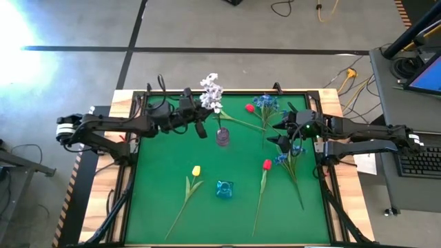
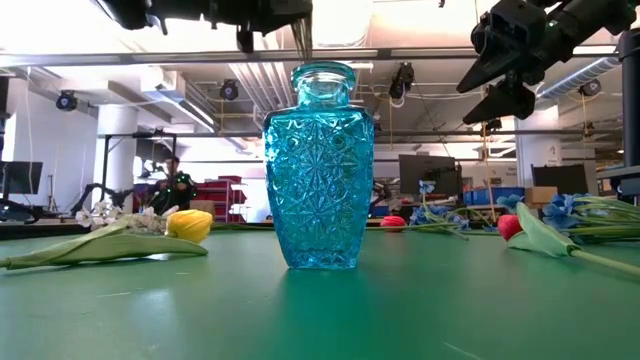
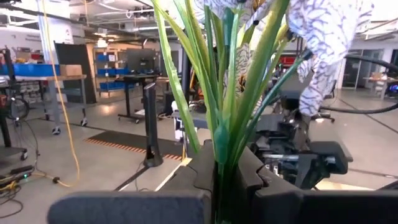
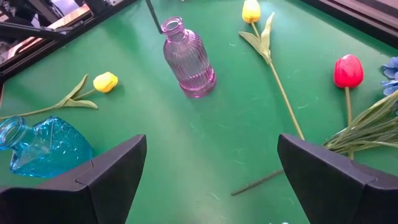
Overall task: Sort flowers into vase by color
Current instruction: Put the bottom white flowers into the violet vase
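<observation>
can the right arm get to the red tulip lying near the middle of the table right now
Probably yes. The right gripper hangs open and empty above the mat, and the red tulip lies just in front of it with bare mat around its bud; blue flowers lie beside.

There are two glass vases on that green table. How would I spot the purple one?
Start at the green table and look to the middle of its far half, near the left gripper, which holds a white spray. The purple vase stands upright there. It is slim, ribbed and narrow-necked, unlike the broader, star-cut blue vase nearer the front edge.

Green-topped table (image 1: pixel 158 207) with two vases (image 1: pixel 224 189), scattered tulips (image 1: pixel 196 170), blue blooms (image 1: pixel 264 102).
</observation>
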Action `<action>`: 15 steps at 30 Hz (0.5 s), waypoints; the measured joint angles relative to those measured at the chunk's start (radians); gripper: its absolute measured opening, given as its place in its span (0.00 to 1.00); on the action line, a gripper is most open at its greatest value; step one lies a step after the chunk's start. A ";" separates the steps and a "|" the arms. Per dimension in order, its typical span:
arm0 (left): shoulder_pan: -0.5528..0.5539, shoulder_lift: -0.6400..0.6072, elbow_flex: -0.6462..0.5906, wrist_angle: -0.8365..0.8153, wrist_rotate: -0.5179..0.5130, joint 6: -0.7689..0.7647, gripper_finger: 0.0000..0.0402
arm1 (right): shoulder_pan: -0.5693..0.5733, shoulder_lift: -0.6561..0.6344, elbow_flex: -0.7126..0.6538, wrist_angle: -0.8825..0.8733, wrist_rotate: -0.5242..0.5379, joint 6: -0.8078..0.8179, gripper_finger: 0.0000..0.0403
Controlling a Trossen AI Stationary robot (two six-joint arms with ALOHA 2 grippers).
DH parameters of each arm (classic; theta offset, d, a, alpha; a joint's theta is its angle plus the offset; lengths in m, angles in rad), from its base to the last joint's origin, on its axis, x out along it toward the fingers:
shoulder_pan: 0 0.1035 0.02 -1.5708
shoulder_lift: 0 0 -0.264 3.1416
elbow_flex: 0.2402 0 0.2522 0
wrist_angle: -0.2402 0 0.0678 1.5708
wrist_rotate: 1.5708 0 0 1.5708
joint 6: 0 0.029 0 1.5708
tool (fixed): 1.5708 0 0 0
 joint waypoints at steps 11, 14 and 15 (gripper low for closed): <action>0.004 0.003 0.002 0.033 0.000 -0.005 0.00 | 0.000 0.000 0.000 0.000 0.000 0.001 0.88; 0.011 0.002 0.002 0.032 0.000 0.000 0.00 | 0.000 0.000 0.000 0.000 0.000 0.001 0.88; 0.015 0.002 0.002 0.032 0.000 0.000 0.00 | 0.000 0.000 0.000 0.001 0.000 0.001 0.88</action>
